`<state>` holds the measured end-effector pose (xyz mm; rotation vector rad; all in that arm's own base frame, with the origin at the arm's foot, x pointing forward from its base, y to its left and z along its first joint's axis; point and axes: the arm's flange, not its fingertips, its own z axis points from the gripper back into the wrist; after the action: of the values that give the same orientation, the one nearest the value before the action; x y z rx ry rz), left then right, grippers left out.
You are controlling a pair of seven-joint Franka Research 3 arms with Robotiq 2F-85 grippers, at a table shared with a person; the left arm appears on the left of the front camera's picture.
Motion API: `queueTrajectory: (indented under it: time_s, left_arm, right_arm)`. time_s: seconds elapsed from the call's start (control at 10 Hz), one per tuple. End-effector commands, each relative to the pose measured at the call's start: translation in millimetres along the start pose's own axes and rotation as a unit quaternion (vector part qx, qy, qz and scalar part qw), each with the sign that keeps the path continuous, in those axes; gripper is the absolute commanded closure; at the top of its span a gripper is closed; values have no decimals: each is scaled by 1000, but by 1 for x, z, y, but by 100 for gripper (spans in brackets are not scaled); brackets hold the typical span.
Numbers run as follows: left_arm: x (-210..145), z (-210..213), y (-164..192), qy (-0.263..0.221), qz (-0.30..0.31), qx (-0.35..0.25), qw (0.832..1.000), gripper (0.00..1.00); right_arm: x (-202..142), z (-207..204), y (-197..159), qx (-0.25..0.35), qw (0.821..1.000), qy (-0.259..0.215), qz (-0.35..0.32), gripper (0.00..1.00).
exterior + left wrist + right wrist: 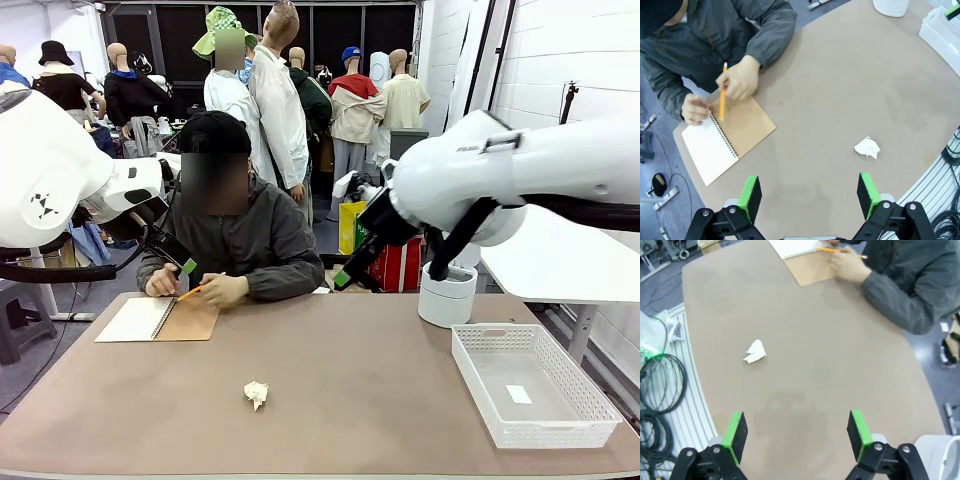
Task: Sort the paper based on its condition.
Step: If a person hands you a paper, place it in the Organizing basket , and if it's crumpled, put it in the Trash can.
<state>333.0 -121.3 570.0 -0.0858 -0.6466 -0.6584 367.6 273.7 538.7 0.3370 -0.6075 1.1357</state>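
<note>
A small crumpled white paper (pixel 257 394) lies on the brown table (pixel 350 400), near the front edge and left of centre. It shows as a white wad in the left wrist view (pixel 867 148) and the right wrist view (pixel 755 352). My left gripper (pixel 183 262) hangs high at the far left, in front of the person, open and holding nothing (pixel 810 195). High just right of centre, my right gripper (pixel 345 277) is also open and holds nothing (pixel 797 435). Both grippers are well clear of the paper.
Across the table a person writes with a pencil (pixel 190 292) in an open spiral notebook (pixel 155 320) with a brown cover. A white mesh basket (pixel 480 400) holding a tiny white tag stands at the right. A white round bin (pixel 447 295) stands behind it.
</note>
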Motion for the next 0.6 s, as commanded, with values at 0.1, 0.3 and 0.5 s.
queueTrajectory:
  time_s: [0.1,0.3,0.5]
  left_arm:
    - [0,0,1,1,0,0,1000,0]
    - [0,0,1,1,0,0,1000,0]
    - [0,0,1,1,0,0,1000,0]
  right_arm:
    - [15,-32,0,-9,999,37,-3,0]
    - [14,-42,2,-3,999,48,-2,0]
    - [9,-43,4,5,999,41,4,0]
